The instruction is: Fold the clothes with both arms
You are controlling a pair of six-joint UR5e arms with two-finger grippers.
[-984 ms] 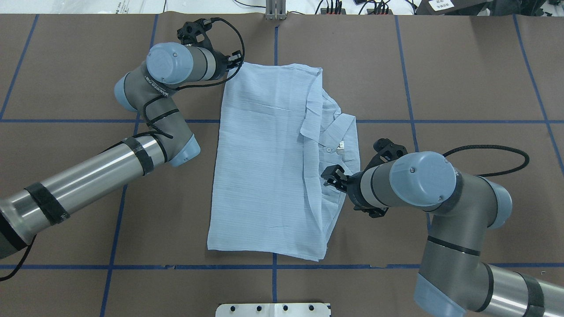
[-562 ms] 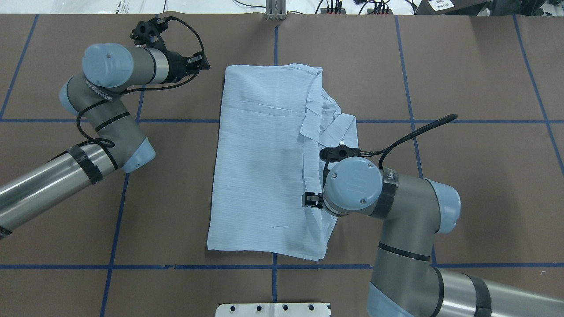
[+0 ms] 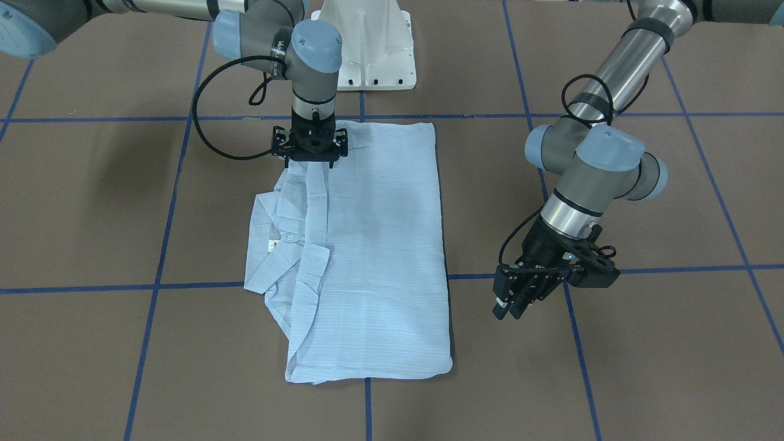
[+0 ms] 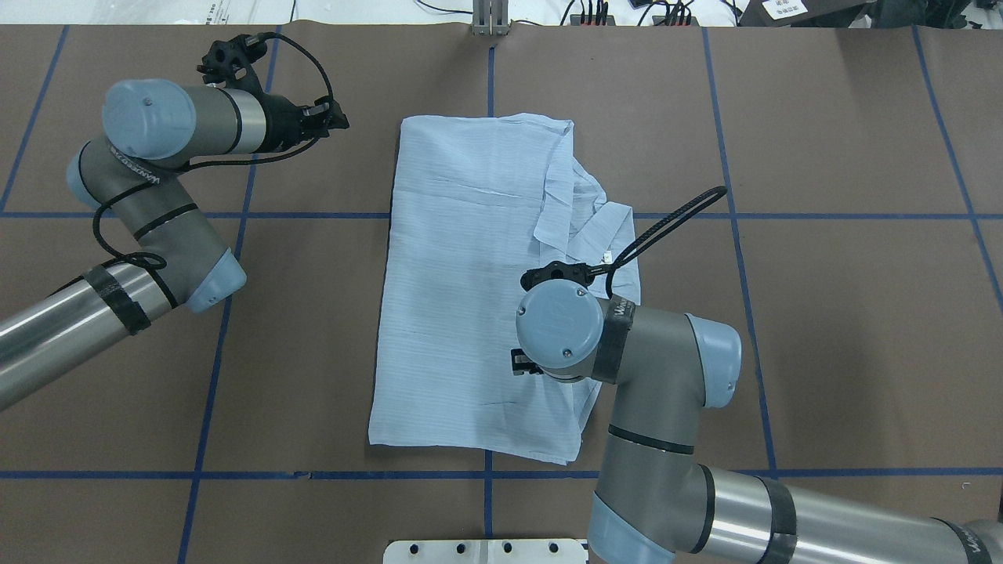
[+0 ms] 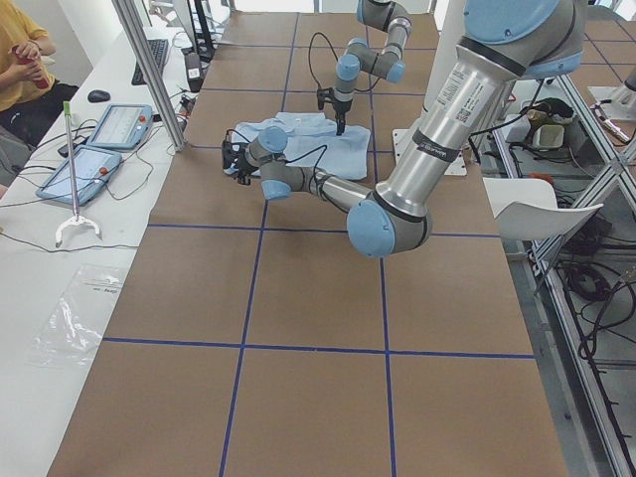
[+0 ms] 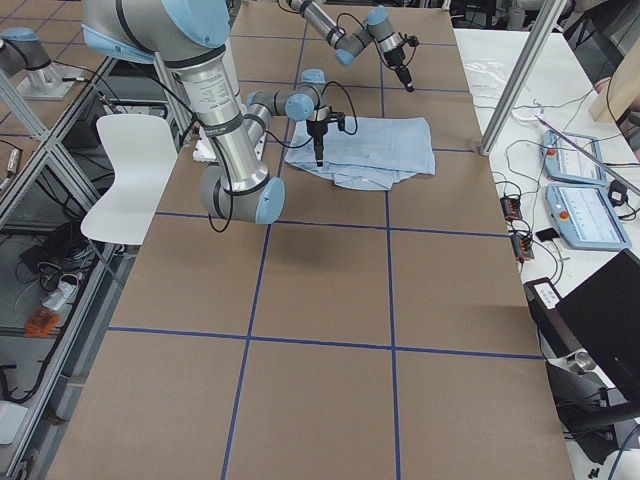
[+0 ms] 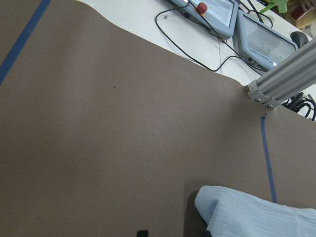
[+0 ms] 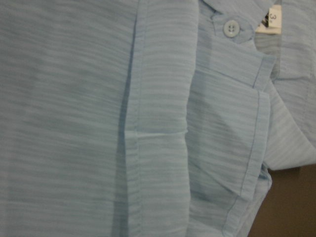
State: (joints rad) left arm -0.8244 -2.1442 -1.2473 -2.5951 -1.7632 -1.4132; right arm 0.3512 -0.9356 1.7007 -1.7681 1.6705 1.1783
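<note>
Backs left gripper [image 3: 507,312] off shirt [image 4: 462,274], fingers [image 3: 517,299] apart; swings right gripper [image 3: 310,160] over, placket [image 3: 317,197] just under fingers, spread wide; regrasping.

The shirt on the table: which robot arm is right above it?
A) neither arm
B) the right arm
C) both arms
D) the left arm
B: the right tool points straight down over the shirt near its button strip, while the left tool hangs off to the side over bare brown table.
</note>
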